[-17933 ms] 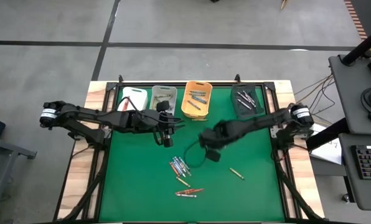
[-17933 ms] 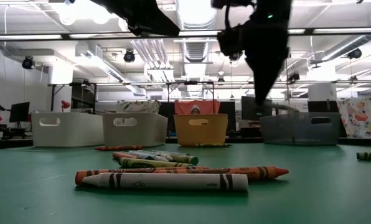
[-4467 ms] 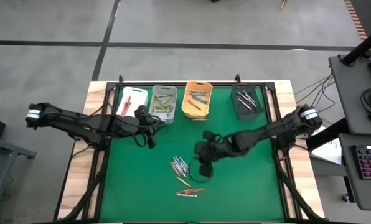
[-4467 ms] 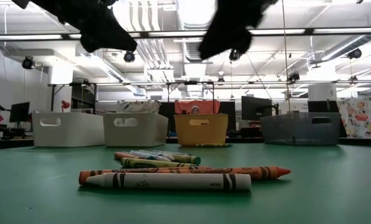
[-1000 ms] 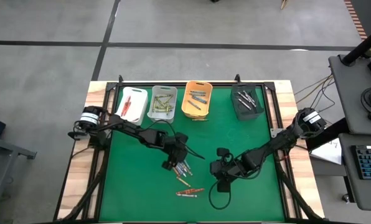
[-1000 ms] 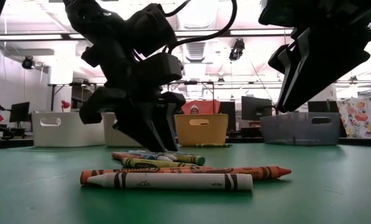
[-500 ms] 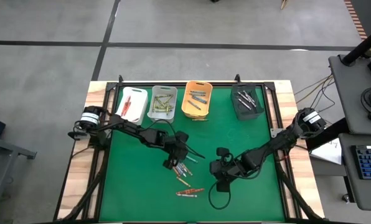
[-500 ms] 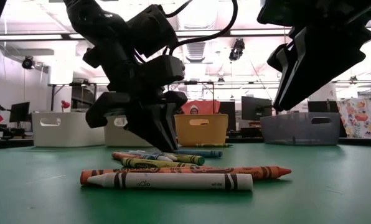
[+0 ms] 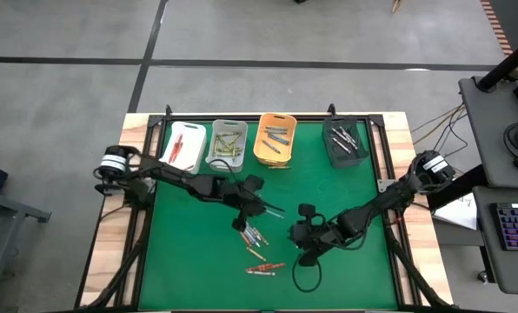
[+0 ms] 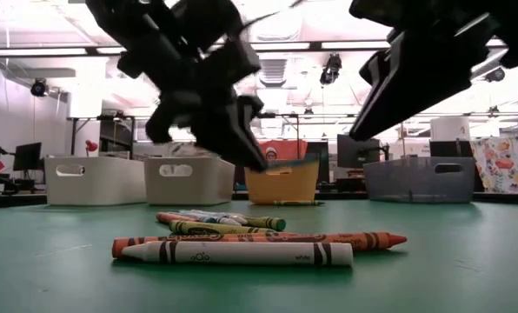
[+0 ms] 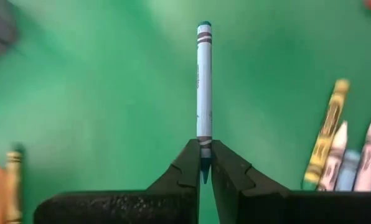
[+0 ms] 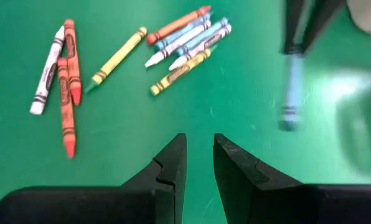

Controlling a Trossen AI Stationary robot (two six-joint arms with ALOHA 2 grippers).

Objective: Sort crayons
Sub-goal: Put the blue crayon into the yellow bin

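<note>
Holding a blue crayon (image 11: 203,93), my left hand (image 11: 204,165) is pinched fully shut on one end of it, and the stick projects straight out ahead of the fingers, its long axis in line with the hand. The left wrist view alone shows this grip clearly. In the high view the left hand (image 9: 246,209) sits over the middle of the green counter (image 9: 189,261), just above the loose pile, but the crayon there is only a thin sliver. In the low view the hand (image 10: 242,143) is raised off the counter, with a blue tip showing at its lower end.

The right hand (image 12: 198,168) hovers over bare green surface with its fingers slightly apart and nothing between them. The high view places it (image 9: 304,242) to the right of the pile, well apart from the bins.

The right wrist view gives the best layout of the remaining crayons: a cluster of six (image 12: 185,43) lying side by side on a shared diagonal, a yellow crayon (image 12: 117,57) just beside them on a similar slant, and a white crayon (image 12: 47,71) touching two red-orange crayons (image 12: 66,93) farther off. The low view shows the white one (image 10: 233,253) lying flat, side-on to the camera, with an orange one directly behind it.

Four bins line the far edge: white (image 9: 188,130), grey (image 9: 214,155), orange (image 9: 261,158) and black (image 9: 332,149).
</note>
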